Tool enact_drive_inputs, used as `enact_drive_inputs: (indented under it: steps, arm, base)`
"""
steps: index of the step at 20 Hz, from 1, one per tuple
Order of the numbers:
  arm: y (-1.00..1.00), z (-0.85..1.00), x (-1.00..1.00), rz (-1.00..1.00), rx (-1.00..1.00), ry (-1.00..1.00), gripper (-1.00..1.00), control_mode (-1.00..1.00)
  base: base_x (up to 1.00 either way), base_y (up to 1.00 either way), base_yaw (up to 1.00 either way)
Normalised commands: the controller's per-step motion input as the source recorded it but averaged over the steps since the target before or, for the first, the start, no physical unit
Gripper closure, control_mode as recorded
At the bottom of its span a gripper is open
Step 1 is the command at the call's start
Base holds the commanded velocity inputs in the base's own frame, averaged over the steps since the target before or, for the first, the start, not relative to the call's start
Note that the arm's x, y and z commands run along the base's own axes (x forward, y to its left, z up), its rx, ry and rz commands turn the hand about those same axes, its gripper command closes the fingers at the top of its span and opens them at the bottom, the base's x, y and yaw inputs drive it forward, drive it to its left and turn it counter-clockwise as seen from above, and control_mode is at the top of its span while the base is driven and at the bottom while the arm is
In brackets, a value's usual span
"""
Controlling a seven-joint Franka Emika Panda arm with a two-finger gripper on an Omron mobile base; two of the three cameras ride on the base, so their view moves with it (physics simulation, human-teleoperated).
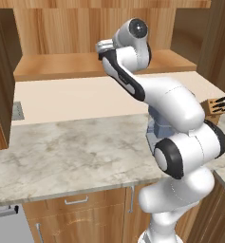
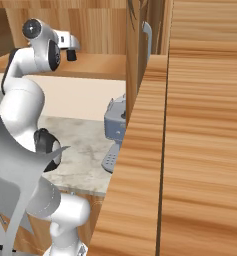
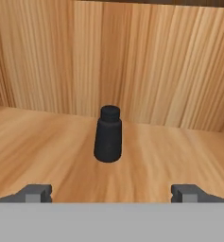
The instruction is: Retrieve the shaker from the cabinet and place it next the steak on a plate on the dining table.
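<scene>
The small black cylindrical shaker (image 3: 107, 135) stands upright on the light-brown wood-grain cabinet (image 3: 47, 156) shelf. The two-finger gripper (image 3: 111, 193) faces it with fingers spread wide, not touching it.

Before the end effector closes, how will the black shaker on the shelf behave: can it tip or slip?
The shaker is taller than wide with a narrow cap, so a push near the top would probably tip it. On its side, the round body may roll on the cabinet shelf. It looks rigid and smooth, so it could slip.
</scene>
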Motion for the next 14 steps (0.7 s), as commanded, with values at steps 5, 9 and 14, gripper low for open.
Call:
enact_drive_inputs:
  steps: [5, 9, 14]
  arm:
    - [0.06, -0.10, 0.10, 0.00, 0.08, 0.00, -1.00, -1.00]
    - [0.00, -0.05, 0.22, 0.00, 0.03, -0.02, -1.00, -1.00]
    - [0.00, -0.01, 0.28, 0.00, 0.00, -0.01, -1.00, -1.00]
  base:
    - [0.00, 0.00, 0.00]
    - [0.00, 0.00, 0.00]
    - [0.00, 0.00, 0.00]
